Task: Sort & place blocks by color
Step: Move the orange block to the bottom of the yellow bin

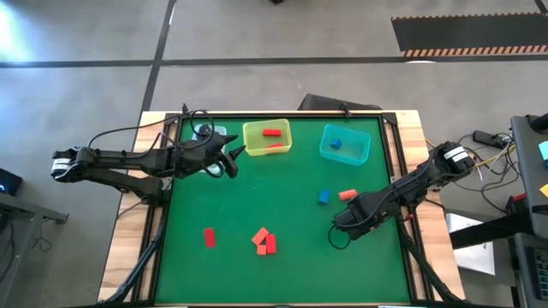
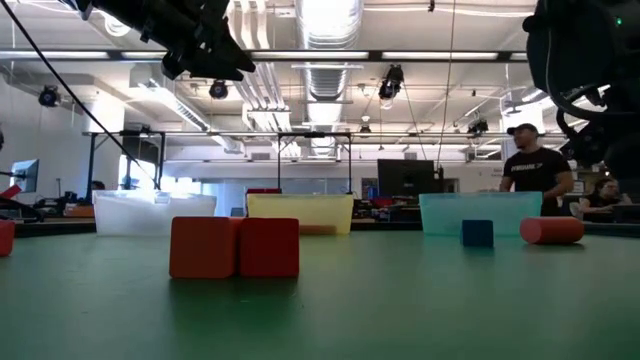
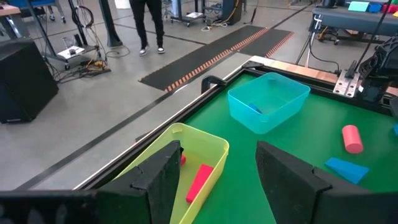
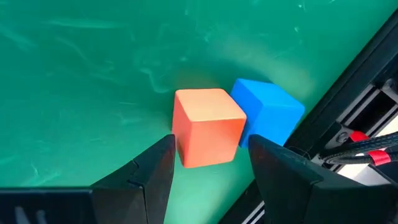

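Red pieces lie in the yellow bin (image 1: 267, 137) and one blue in the teal bin (image 1: 345, 143), while eight blocks (image 1: 264, 241) wait on the tabletop (image 1: 282, 197); the left gripper (image 1: 235, 155) and right gripper (image 1: 338, 222) are both spread, holding nothing.

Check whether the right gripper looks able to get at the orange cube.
Probably yes: the right gripper hangs open just short of the orange cube, with bare mat between. The blue cube beside it may crowd one finger. The left gripper waits near the yellow bin.
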You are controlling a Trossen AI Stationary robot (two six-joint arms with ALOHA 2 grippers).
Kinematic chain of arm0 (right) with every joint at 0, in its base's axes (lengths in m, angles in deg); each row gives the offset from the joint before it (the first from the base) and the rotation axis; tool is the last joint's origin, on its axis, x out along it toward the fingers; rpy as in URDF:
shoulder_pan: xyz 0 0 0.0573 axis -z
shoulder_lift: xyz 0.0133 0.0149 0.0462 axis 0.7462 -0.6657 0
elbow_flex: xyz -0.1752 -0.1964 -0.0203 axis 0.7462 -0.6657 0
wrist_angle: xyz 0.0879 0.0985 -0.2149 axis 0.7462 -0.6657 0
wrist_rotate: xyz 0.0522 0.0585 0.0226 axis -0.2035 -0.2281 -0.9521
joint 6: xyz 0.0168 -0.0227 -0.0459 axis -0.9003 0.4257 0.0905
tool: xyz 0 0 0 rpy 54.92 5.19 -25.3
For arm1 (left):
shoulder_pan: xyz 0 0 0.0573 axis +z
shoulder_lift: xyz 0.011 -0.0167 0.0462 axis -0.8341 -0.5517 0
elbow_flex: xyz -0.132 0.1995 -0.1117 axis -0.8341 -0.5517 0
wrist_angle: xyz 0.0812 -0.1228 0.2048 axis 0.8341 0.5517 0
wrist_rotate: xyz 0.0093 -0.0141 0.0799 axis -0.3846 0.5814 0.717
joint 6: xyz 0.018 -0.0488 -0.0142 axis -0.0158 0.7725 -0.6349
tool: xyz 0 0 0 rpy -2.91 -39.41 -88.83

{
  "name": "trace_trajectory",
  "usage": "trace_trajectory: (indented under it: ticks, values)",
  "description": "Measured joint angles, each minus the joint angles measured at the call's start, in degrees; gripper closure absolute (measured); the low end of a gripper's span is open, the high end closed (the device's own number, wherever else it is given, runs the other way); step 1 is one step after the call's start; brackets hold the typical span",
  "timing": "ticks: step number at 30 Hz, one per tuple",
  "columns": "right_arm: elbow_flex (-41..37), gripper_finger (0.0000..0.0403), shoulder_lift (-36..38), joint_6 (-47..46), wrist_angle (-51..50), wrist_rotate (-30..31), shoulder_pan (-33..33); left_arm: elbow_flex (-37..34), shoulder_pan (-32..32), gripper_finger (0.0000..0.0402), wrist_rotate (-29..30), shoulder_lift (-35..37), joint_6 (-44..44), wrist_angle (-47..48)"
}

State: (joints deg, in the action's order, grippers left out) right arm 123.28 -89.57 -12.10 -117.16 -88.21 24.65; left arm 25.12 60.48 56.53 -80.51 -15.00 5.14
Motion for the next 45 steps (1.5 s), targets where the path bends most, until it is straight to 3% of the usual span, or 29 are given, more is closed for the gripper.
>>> trace_trajectory:
  ticks: [15,27,45]
  values:
    - [3.01,0.0209,-0.32,0.8,7.05,6.7,-0.02,0.0,0.04,0.021,0.04,0.02,0.0,-0.07]
    - [5.92,0.0209,0.49,0.75,-1.03,2.03,0.0,0.0,0.04,0.021,0.04,0.02,0.02,-0.11]
    - [2.51,0.0177,0.7,-4.65,4.48,0.94,-2.38,0.0,0.04,0.021,0.04,0.02,0.02,-0.09]
